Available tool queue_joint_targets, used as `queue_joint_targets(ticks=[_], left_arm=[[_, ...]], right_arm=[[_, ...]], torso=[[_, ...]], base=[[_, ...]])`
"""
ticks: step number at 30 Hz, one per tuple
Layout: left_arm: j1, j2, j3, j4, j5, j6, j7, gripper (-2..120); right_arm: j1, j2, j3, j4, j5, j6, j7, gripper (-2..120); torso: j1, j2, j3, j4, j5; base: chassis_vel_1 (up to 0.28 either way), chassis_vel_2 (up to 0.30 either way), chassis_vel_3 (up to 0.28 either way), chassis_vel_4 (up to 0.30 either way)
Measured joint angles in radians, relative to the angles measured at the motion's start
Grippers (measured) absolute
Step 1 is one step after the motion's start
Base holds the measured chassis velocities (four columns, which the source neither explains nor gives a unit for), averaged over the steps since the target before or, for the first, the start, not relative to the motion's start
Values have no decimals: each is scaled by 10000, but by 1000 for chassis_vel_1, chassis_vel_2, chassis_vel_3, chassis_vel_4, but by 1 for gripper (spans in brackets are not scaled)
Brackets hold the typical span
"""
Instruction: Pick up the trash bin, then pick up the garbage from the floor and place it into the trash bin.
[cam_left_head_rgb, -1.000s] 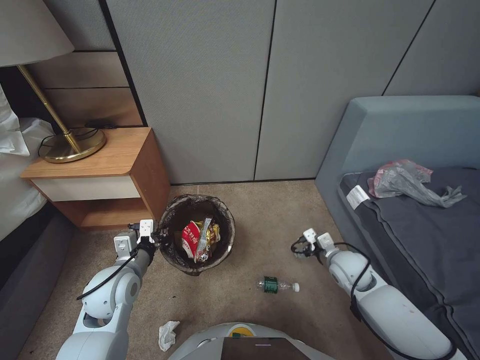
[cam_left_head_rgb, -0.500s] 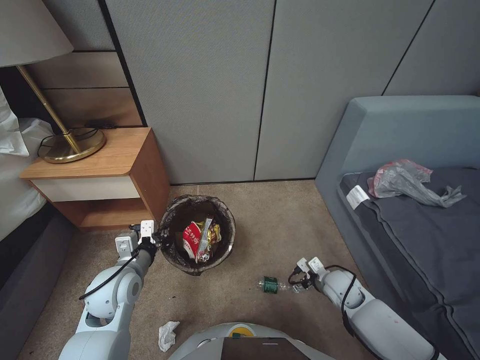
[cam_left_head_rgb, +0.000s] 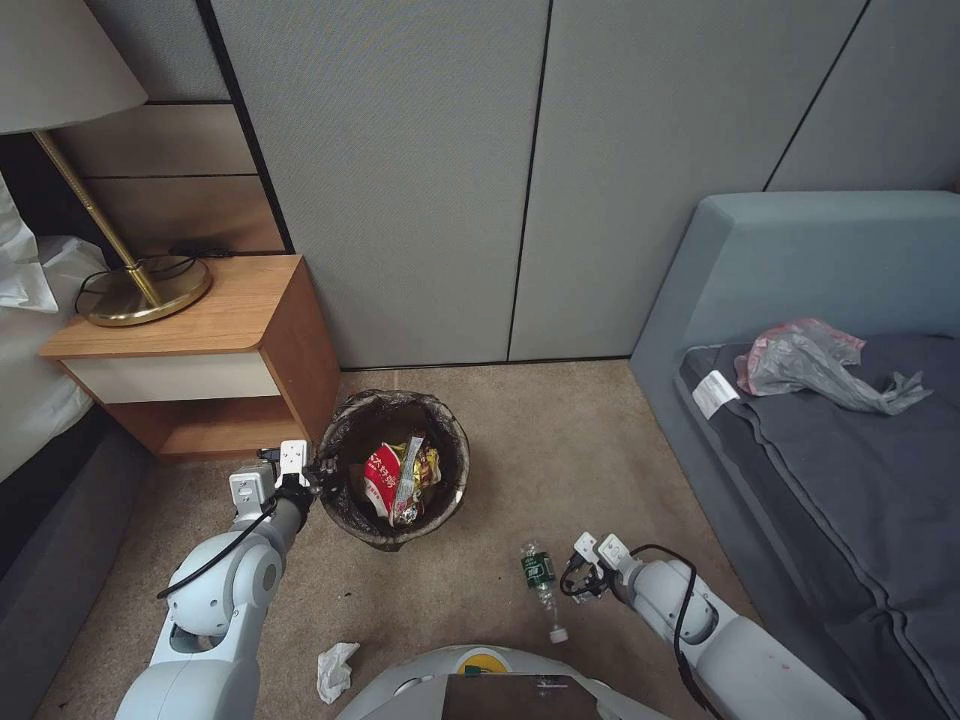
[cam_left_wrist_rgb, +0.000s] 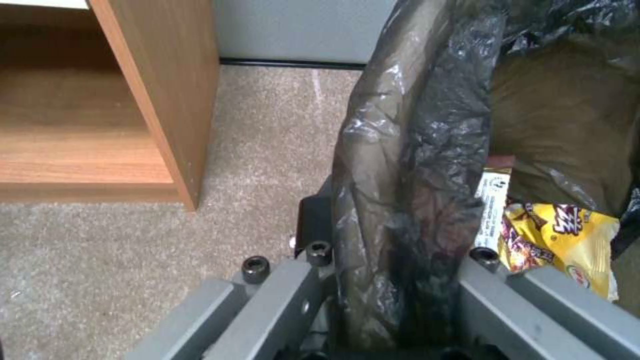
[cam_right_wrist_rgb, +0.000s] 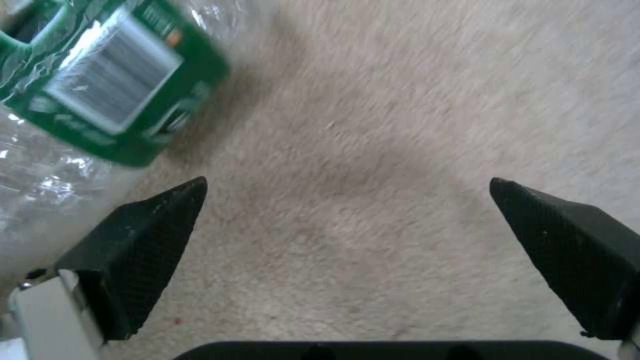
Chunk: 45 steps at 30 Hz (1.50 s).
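Observation:
The trash bin (cam_left_head_rgb: 350, 440) stands on the carpet beside the nightstand, its dark bag liner (cam_left_wrist_rgb: 407, 150) wrapped over the rim. Inside lie a red-and-white snack bag (cam_left_head_rgb: 383, 478) and a yellow wrapper (cam_left_wrist_rgb: 567, 240). My left gripper (cam_left_head_rgb: 318, 470) is shut on the bin's rim, one finger outside and one inside. A clear bottle with a green label (cam_left_head_rgb: 540, 580) lies on the floor in front of the bin, cap toward me. My right gripper (cam_left_head_rgb: 570, 582) is low and open just right of it; one fingertip (cam_right_wrist_rgb: 143, 245) is beside the bottle (cam_right_wrist_rgb: 100, 95). A white tissue (cam_left_head_rgb: 335, 668) lies near my base.
A wooden nightstand (cam_left_head_rgb: 200, 350) with a brass lamp (cam_left_head_rgb: 140, 285) stands left of the bin, a bed edge farther left. A grey-blue sofa (cam_left_head_rgb: 820, 420) with a crumpled plastic bag (cam_left_head_rgb: 810, 365) fills the right. Open carpet lies between bin and sofa.
My right arm has dropped and swung left toward the bottle. The bottle has turned from lying crosswise to lengthwise, cap now toward me. The left gripper stays on the bin's rim.

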Motion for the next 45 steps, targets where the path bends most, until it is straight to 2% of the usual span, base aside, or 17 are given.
queue_joint_targets(ticks=[7,14,20,29,39,45], left_arm=[[-60,-19,97,105,78,-21,32,0],[-72,1,104,108,87,-22,42,0],[-21,11,79,107,111,-27,56,0],[-18,-43,62,91,141,-44,60,0],[-12,-82,-48,70,155,-64,60,0],[-29,-136,-73,95,170,-76,62,0]], right_arm=[[11,-457,-4,711,-96,38,-58,100],[95,-456,-223,1072,-28,-17,-93,100],[608,-305,-517,1292,633,90,-102,100],[1238,-303,-1297,1263,665,479,-301,100],[1927,-99,-2612,295,245,966,-478,100],[1823,31,-3067,49,20,1029,-490,100]], torso=[[0,0,0,-1,0],[0,0,0,-1,0],[0,0,0,0,0],[0,0,1,-1,0],[0,0,1,0,1],[0,0,1,-1,1]], base=[[0,0,0,0],[0,0,0,0],[0,0,0,0],[0,0,0,0],[0,0,0,0],[0,0,0,0]])
